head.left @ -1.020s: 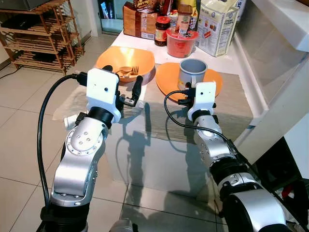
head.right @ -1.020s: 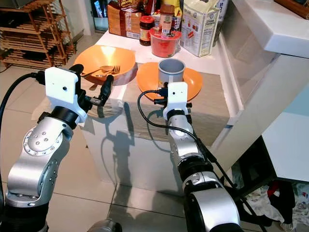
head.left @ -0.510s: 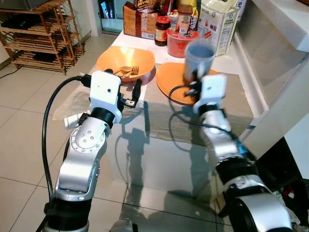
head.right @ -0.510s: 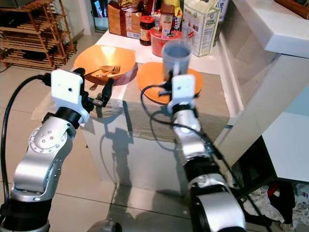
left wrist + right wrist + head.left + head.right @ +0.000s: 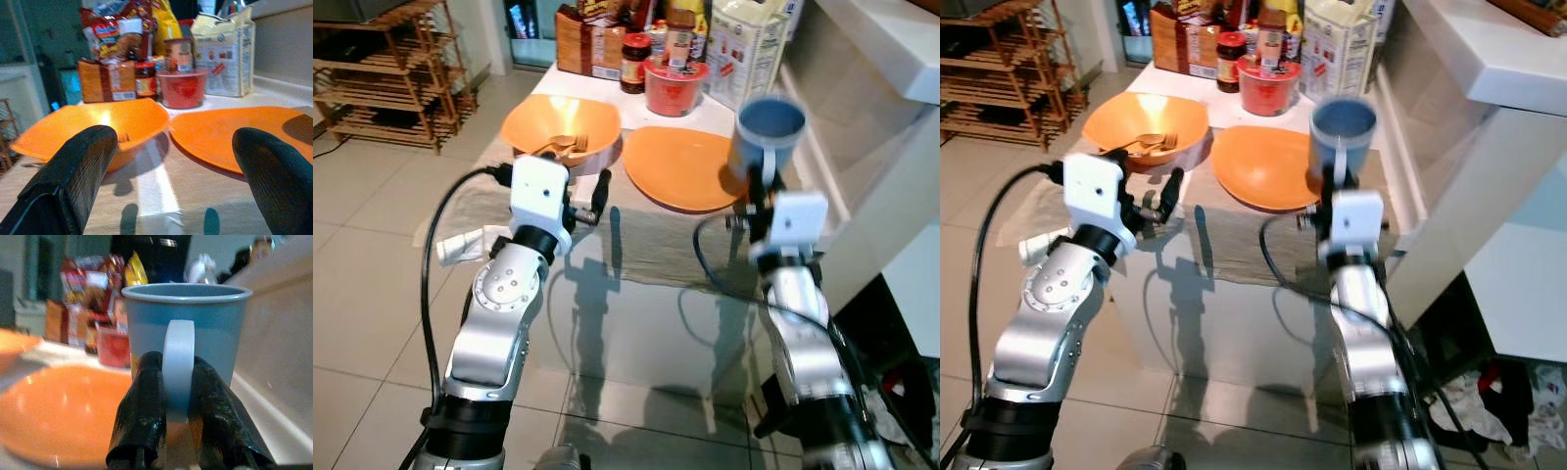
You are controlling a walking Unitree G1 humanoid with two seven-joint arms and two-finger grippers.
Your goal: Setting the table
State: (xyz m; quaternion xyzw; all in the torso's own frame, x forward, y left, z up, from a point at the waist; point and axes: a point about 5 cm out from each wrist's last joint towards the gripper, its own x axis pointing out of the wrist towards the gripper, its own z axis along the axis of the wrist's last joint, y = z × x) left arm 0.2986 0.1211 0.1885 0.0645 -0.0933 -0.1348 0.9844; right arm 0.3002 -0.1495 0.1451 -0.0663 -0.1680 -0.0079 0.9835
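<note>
Right tool (image 5: pixel 177 443) is clamped on the handle of a blue-grey mug (image 5: pixel 767 134), fingers pinching either side of the handle loop, mug held upright in the air above the right end of the tabletop (image 5: pixel 700 250), just beside the right edge of the orange plate (image 5: pixel 682 166). Left tool (image 5: pixel 164 169) hovers low over the tabletop w/ fingers wide apart, holding nothing, pointed at the gap between orange bowl (image 5: pixel 560 128) and plate. Bowl sits left of plate, nearly touching it; a fork and spoon (image 5: pixel 1143 143) lie inside the bowl. Plate rests on a grey-brown cloth mat (image 5: pixel 1268 240). Behind both, at the back of the tabletop: red bowl (image 5: pixel 675 86) w/ a jar stacked on it, a dark jam jar (image 5: pixel 1230 47), brown snack packs (image 5: pixel 108 78) and a white carton bag (image 5: pixel 750 49). Wooden rack (image 5: pixel 386 73) stands on the floor, far left. Left wrist view gives the pack labels and red bowl close up, low angle; right wrist view shows the mug rim and the grip on the handle, which head views partly hide behind the wrist housing.
</note>
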